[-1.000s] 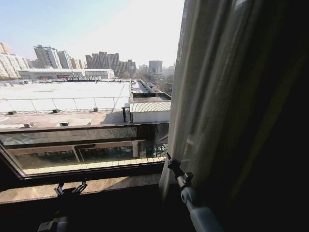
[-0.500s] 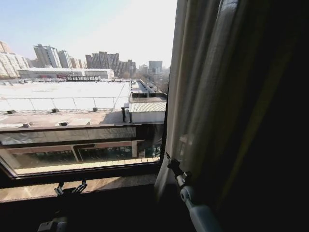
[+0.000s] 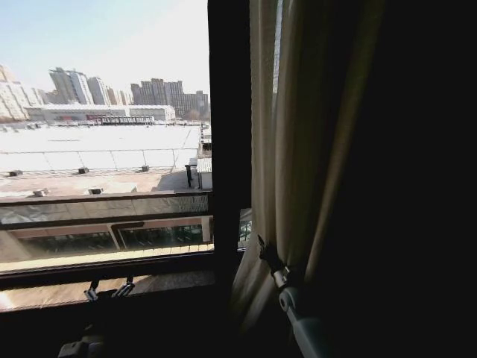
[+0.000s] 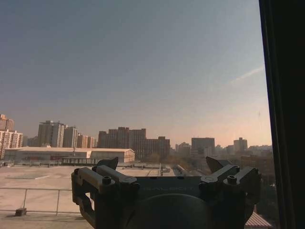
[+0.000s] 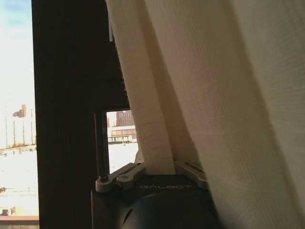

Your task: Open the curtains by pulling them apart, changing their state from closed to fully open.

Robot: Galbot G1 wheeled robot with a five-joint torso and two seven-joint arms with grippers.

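A sheer white pleated curtain [image 3: 298,149] hangs bunched at the right of the window, its free edge beside a dark upright frame bar [image 3: 227,149]. My right gripper [image 3: 267,255] is low on that edge and shut on a fold of the cloth. In the right wrist view the curtain [image 5: 214,95] drops straight into the right gripper [image 5: 159,171], with the fold pinched between the fingers. My left gripper [image 3: 106,289] rests low by the window sill, away from the curtain. In the left wrist view the left gripper [image 4: 162,167] is open with only sky and city between its fingers.
The bare window glass [image 3: 104,149] looks out on rooftops and far buildings. A dark sill [image 3: 112,287] runs along the bottom. Right of the curtain lies deep shadow [image 3: 425,186].
The curtain has slid sideways, so the dark frame bar now stands between the glass and the curtain. The curtain looks more tightly gathered. The right gripper keeps its hold.
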